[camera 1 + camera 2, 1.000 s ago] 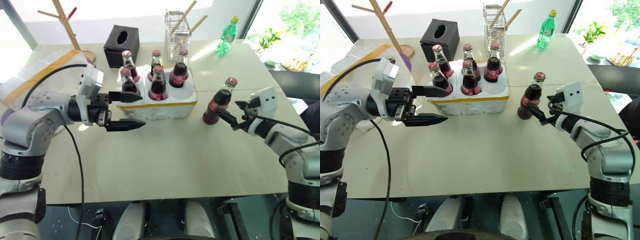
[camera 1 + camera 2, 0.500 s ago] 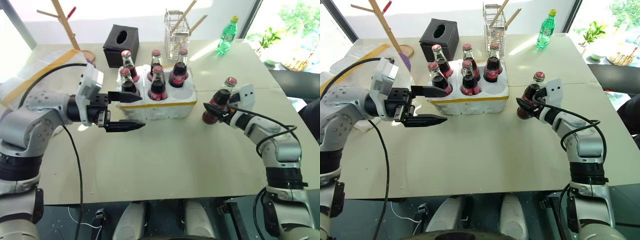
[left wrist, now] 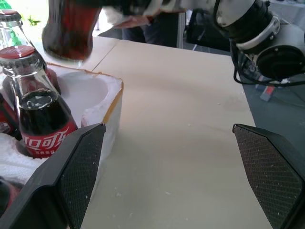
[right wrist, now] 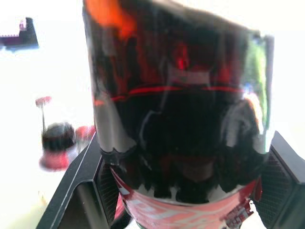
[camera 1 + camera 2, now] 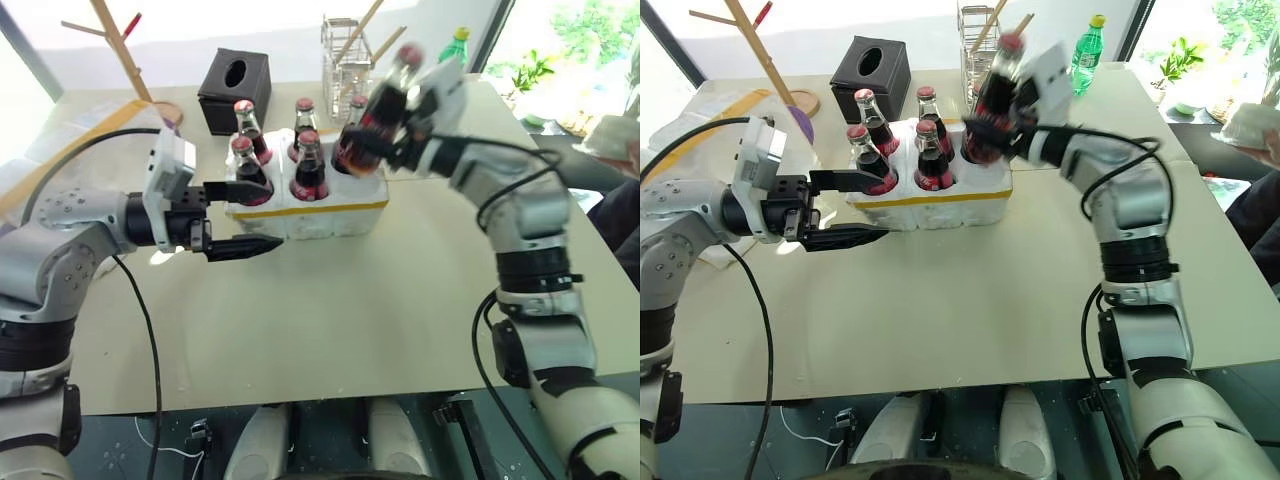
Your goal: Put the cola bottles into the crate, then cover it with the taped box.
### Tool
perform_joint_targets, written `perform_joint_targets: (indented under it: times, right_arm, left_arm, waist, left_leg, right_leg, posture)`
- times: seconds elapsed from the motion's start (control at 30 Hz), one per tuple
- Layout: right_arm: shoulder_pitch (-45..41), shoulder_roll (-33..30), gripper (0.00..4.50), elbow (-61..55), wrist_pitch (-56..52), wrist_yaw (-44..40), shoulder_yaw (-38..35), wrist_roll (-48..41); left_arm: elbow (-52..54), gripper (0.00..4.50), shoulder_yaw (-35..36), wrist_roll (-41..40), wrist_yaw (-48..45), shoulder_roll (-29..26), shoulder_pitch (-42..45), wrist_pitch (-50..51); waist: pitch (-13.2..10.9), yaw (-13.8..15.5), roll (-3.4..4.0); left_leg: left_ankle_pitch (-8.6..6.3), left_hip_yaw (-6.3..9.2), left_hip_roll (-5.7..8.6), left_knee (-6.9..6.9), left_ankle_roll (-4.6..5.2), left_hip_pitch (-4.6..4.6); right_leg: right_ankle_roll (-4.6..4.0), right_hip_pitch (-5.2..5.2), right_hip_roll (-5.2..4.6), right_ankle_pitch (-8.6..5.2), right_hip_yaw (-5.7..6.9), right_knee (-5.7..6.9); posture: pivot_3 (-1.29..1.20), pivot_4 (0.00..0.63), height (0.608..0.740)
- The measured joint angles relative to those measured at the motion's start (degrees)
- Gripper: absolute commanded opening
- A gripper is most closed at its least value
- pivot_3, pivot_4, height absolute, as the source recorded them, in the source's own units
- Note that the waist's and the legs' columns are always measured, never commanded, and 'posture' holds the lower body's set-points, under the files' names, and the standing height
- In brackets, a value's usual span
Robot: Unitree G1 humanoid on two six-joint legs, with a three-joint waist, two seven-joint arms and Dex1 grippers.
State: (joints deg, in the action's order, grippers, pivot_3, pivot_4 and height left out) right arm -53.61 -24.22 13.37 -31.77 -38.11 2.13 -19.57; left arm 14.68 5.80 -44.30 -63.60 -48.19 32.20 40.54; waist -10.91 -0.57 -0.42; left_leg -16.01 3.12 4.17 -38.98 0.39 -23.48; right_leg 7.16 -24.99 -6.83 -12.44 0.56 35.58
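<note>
A: Left eye view, quick. Right gripper?
B: Clamped on a small glass cola bottle with red label and cap, lifted and tilted over the right end of the low white styrofoam crate with yellow tape line.
A: Other bottles?
B: Five alike standing upright in the crate's holes. Left wrist view has one front hole empty.
A: Left gripper?
B: Jaws spread wide, holding nothing, at the crate's left front corner, one finger along the front wall.
A: The big white styrofoam box with wide yellow tape bands?
B: Table's far left edge, behind the left arm, well apart from the crate.
</note>
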Motion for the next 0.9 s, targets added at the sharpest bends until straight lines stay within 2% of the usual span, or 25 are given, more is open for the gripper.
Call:
perform_joint_targets:
  times: [0.1,0.37,0.7,0.9]
  right_arm:
    - [-1.2,1.0,2.86,3.7,1.4,0.1,2.4,2.1]
    - [-1.4,2.1,2.86,6.4,2.0,0.0,2.3,2.6]
    - [3.1,-1.6,2.86,-3.9,-7.2,-0.1,1.8,2.2]
    - [2.9,-1.3,2.86,-3.8,-8.1,0.0,2.0,2.4]
  left_arm:
    - [0.4,4.5,0.7,0.0,0.4,0.0,-0.6,0.0]
    - [1.1,4.5,2.2,0.1,0.9,-0.5,-2.2,-0.9]
    - [1.1,4.5,2.3,0.2,1.1,-0.7,-2.8,-1.6]
    - [0.1,4.5,2.3,1.0,0.3,-0.7,-2.5,-2.5]
  waist:
    - [0.0,0.0,-0.02]
    - [0.0,0.0,-0.04]
    - [0.0,0.3,-0.03]
    - [0.0,0.3,-0.03]
  left_leg:
    - [0.0,0.05,0.04,-0.05,0.0,0.0]
    - [0.02,0.14,0.08,-0.1,-0.04,0.1]
    - [0.01,0.19,0.12,-0.09,-0.03,0.04]
    - [0.0,0.18,0.12,-0.07,-0.01,0.02]
  right_leg:
    - [0.0,-0.01,0.0,0.0,-0.08,0.12]
    - [0.0,0.04,0.0,0.0,-0.1,0.33]
    - [-0.01,-0.02,0.0,0.0,-0.11,0.42]
    - [-0.01,-0.05,0.0,0.0,-0.11,0.43]
  posture:
    - [0.0,0.15,0.74]
    - [0.0,0.15,0.74]
    - [0.0,0.15,0.74]
    - [0.0,0.15,0.74]
